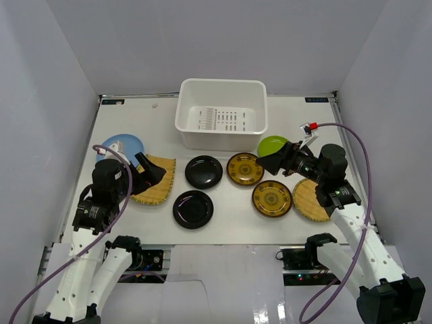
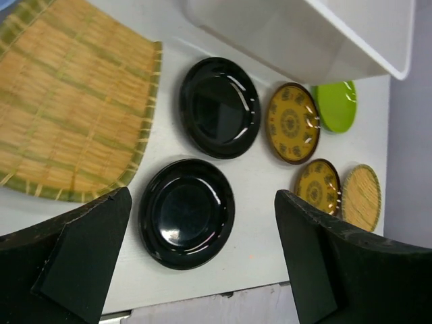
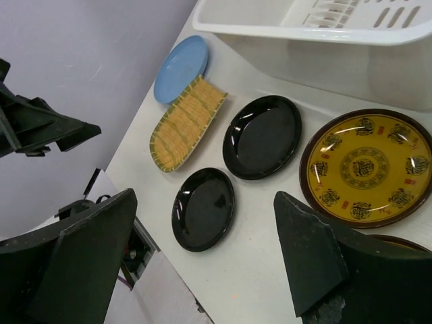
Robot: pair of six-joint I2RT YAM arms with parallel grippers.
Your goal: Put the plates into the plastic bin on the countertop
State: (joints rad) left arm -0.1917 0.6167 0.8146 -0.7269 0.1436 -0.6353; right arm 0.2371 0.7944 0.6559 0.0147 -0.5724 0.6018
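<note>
The white plastic bin [image 1: 221,115] stands empty at the back of the countertop [image 1: 233,223]. In front of it lie the plates: light blue [image 1: 121,145], woven [image 1: 159,182], two glossy black [image 1: 204,171] [image 1: 193,208], two yellow-brown patterned [image 1: 244,169] [image 1: 272,198], lime green [image 1: 272,144] and a second woven one [image 1: 309,201]. My left gripper [image 1: 152,174] hovers open over the left woven plate [image 2: 74,115], and the near black plate [image 2: 187,212] shows between its fingers. Above the far patterned plate [image 3: 364,165], my right gripper [image 1: 268,164] is open and holds nothing.
Grey walls close in the table on the left, right and back. The table's near edge runs just below the near black plate [image 3: 202,208], with the arm bases beyond it. A purple cable loops off each arm.
</note>
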